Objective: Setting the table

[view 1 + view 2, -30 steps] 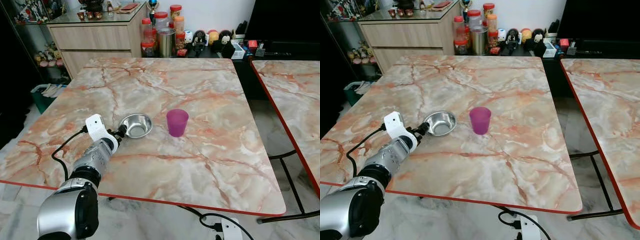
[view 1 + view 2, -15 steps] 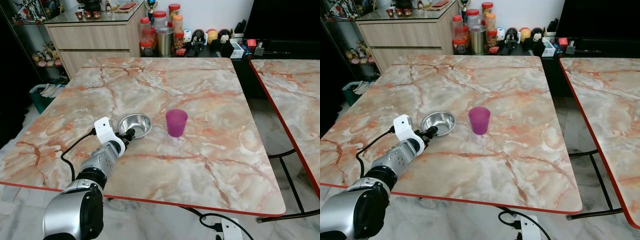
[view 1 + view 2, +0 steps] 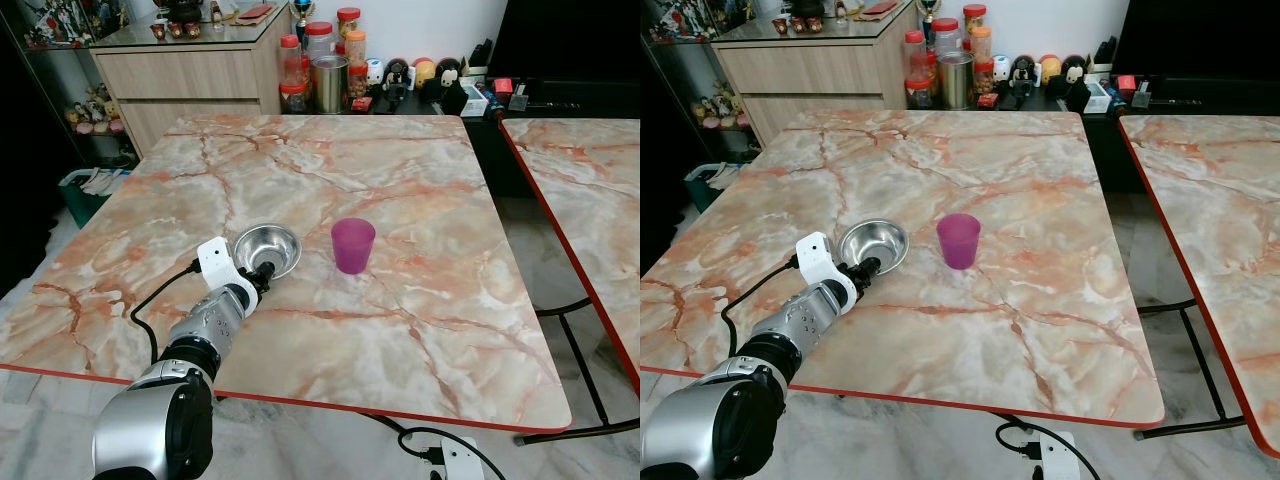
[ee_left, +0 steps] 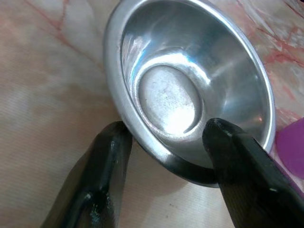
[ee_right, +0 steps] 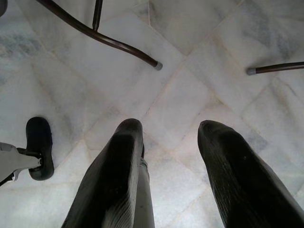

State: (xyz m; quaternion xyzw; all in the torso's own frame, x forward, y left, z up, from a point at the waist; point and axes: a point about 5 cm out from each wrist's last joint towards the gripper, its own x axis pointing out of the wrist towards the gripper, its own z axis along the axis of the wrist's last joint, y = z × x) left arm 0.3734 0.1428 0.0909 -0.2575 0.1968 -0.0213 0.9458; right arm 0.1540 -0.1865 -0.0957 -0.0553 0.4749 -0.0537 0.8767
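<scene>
A small steel bowl (image 3: 266,248) stands upright on the marble table (image 3: 400,150), left of centre. A purple cup (image 3: 352,244) stands a hand's width to its right. My left gripper (image 3: 262,277) reaches in from the near side, low over the tabletop at the bowl's near rim. In the left wrist view the bowl (image 4: 180,95) lies just ahead, and the two black fingers (image 4: 109,156) stand apart on either side of its near edge, open. An edge of the cup (image 4: 292,152) peeks in beside one finger. My right gripper (image 5: 168,128) hangs open over the floor.
Jars and a tin (image 3: 320,60) crowd the low cabinet behind the table's far edge. A second marble table (image 3: 590,170) stands to the right across a narrow gap. A green bin (image 3: 85,190) sits on the floor at left. Dark metal furniture legs (image 5: 118,42) cross the floor below.
My left gripper has moved to the right over the table until its fingers flank the bowl's near rim. The bowl has shifted slightly left. The cup has stayed put.
</scene>
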